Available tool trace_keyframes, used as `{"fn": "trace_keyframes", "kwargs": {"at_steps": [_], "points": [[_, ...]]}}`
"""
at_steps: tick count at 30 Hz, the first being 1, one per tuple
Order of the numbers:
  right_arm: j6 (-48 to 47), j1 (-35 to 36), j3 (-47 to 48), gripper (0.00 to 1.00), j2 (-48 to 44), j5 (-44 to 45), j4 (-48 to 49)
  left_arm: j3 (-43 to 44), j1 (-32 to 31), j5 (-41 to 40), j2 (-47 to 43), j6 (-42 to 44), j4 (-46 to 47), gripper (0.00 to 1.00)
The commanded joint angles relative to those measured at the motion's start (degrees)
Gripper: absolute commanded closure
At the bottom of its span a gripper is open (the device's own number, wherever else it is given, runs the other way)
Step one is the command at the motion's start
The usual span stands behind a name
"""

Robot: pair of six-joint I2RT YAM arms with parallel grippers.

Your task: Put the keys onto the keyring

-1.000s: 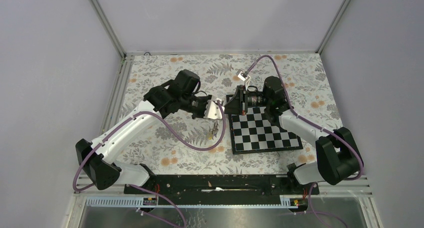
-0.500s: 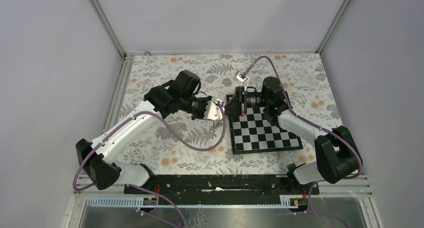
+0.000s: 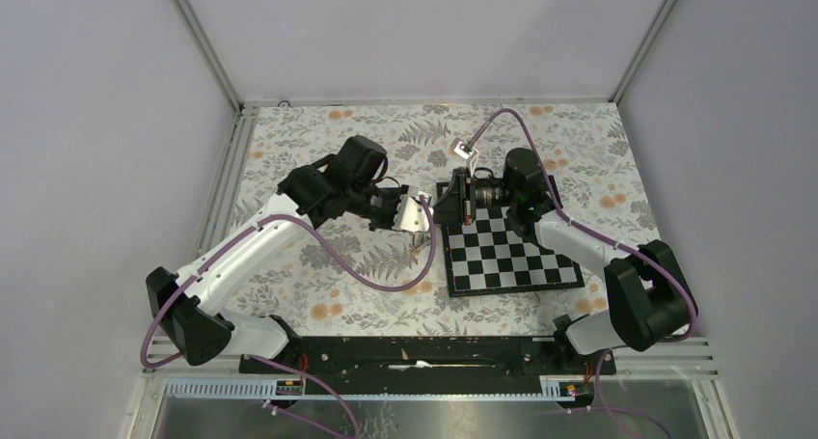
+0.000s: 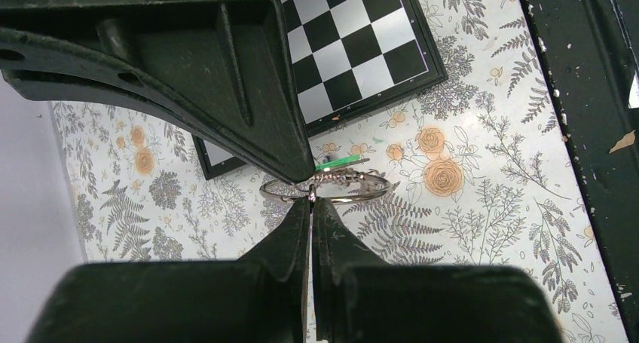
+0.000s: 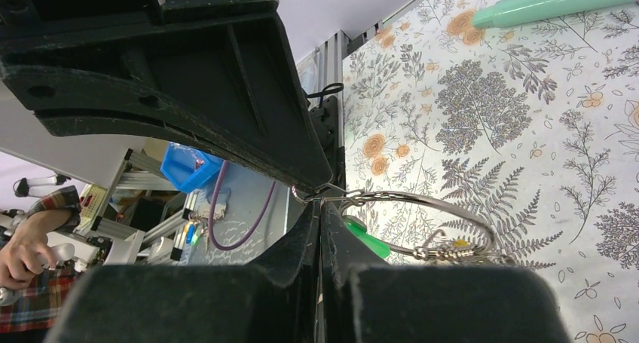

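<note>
The keyring [image 4: 352, 200] is a thin silvery ring held in the air between both grippers, over the floral mat just left of the chessboard. My left gripper [image 4: 311, 200] is shut on its near rim. My right gripper [image 5: 320, 206] is shut on a thin wire end of the ring [image 5: 429, 199]. The green-headed key [image 5: 365, 238] hangs at the ring beside the right fingers and also shows in the left wrist view [image 4: 337, 162]. A yellow bit [image 5: 461, 243] hangs on the ring. The black key is hidden. From above, the left gripper [image 3: 417, 215] and right gripper [image 3: 439, 207] meet tip to tip.
The chessboard [image 3: 511, 256] lies under the right arm, right of the grippers. A long teal stick [image 5: 565, 2] lies on the floral mat [image 3: 318, 265] beyond the ring. The frame's metal rail [image 3: 220, 198] runs along the mat's left edge.
The right arm's wrist has shifted slightly left toward the left gripper. Both grippers stay shut on the ring.
</note>
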Motion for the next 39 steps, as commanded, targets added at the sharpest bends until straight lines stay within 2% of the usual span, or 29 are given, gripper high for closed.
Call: {"fn": "trace_keyframes", "kwargs": {"at_steps": [1, 18, 29, 39], "points": [[1.6, 1.3, 0.4, 1.0, -0.1, -3.2, 5.3, 2.7, -0.2, -0.5, -0.1, 1.7, 4.6, 1.0], [4.4, 1.9, 0.0, 1.0, 0.1, -4.2, 9.4, 2.5, -0.1, 0.4, 0.4, 2.1, 4.6, 1.0], [1.8, 2.0, 0.3, 1.0, 0.4, -4.7, 6.0, 2.8, -0.2, -1.9, -0.4, 2.7, 4.4, 1.0], [7.5, 2.0, -0.5, 1.0, 0.5, -4.5, 12.8, 2.3, -0.1, -1.0, 0.5, 2.5, 5.1, 1.0]]}}
